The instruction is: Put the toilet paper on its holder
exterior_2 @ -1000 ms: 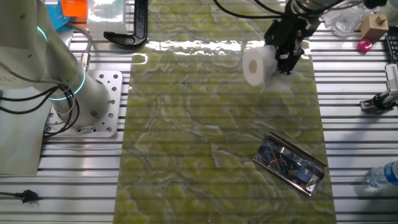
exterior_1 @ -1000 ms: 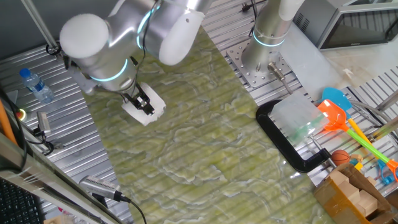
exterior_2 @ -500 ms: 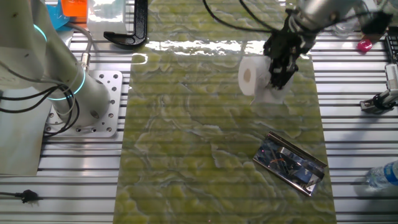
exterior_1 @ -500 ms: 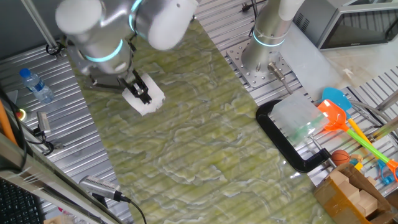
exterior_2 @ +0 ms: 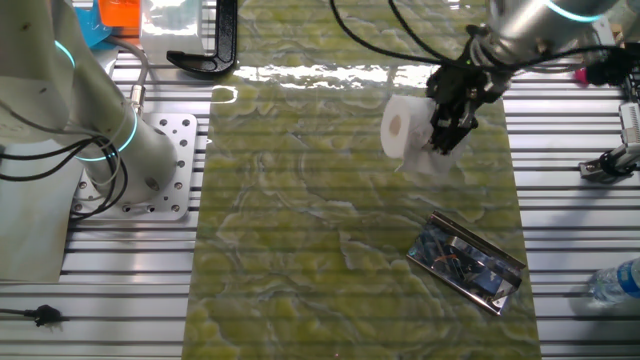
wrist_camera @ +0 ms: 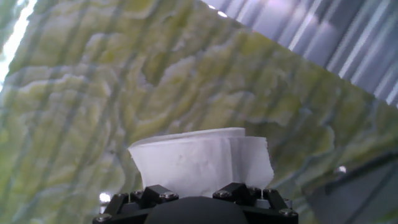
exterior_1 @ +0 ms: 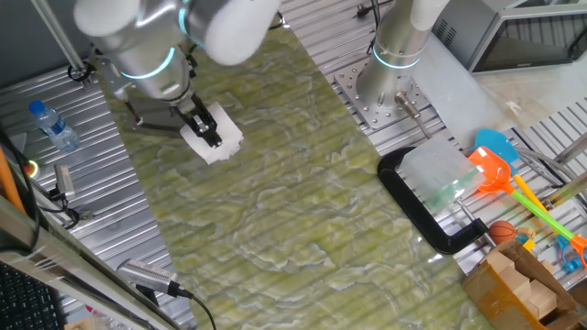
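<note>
My gripper (exterior_1: 205, 127) is shut on the toilet paper (exterior_1: 218, 137), a plump white roll, and holds it above the green mat. In the other fixed view the gripper (exterior_2: 447, 118) holds the roll (exterior_2: 404, 128) with its hollow core facing left. In the hand view the roll (wrist_camera: 200, 158) fills the space just beyond my fingers, which are mostly hidden. The holder (exterior_2: 466, 261), a flat shiny dark plate, lies on the mat near the front right of that view, below and right of the roll. It is hidden in the first fixed view.
A large black C-shaped frame (exterior_1: 422, 215) lies at the mat's right edge, also seen in the other fixed view (exterior_2: 210, 48). A water bottle (exterior_1: 52, 126) lies on the metal slats at left. Toys (exterior_1: 503, 174) and a cardboard box (exterior_1: 518, 284) crowd the right. The second arm's base (exterior_2: 110, 150) stands beside the mat.
The gripper has carried the roll a little across the mat, down and left in the other fixed view, and the wrist has turned.
</note>
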{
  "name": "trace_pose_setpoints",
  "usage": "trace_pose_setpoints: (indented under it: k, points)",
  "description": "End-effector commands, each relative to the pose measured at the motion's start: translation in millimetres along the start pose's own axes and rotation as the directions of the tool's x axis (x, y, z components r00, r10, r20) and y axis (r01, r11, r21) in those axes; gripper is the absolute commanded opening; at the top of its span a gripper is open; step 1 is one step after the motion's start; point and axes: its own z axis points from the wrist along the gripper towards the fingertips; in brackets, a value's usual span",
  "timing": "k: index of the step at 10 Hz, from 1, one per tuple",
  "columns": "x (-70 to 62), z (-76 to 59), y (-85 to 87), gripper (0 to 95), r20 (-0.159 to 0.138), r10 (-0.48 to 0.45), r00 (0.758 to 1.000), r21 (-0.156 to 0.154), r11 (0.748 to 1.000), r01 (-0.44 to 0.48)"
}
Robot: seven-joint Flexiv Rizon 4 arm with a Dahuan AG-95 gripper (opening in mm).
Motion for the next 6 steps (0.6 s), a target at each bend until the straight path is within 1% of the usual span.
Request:
trace_pose_setpoints:
  k: [1,2,3,4,5,6]
  points:
    - [3.3,-0.9,-10.6,0.0,-0.016,0.078,0.997,-0.027,0.997,-0.078]
    - [4.1,-0.2,-16.7,0.0,-0.018,0.103,0.995,-0.036,0.994,-0.103]
    - [7.1,0.0,-27.6,0.0,-0.02,0.146,0.989,-0.038,0.988,-0.146]
    - [9.4,-0.4,-35.3,0.0,-0.022,0.168,0.986,-0.047,0.984,-0.169]
    - [10.7,-0.7,-39.9,0.0,-0.027,0.184,0.983,-0.064,0.981,-0.185]
    - [13.2,-0.2,-43.4,0.0,-0.03,0.18,0.983,-0.08,0.98,-0.182]
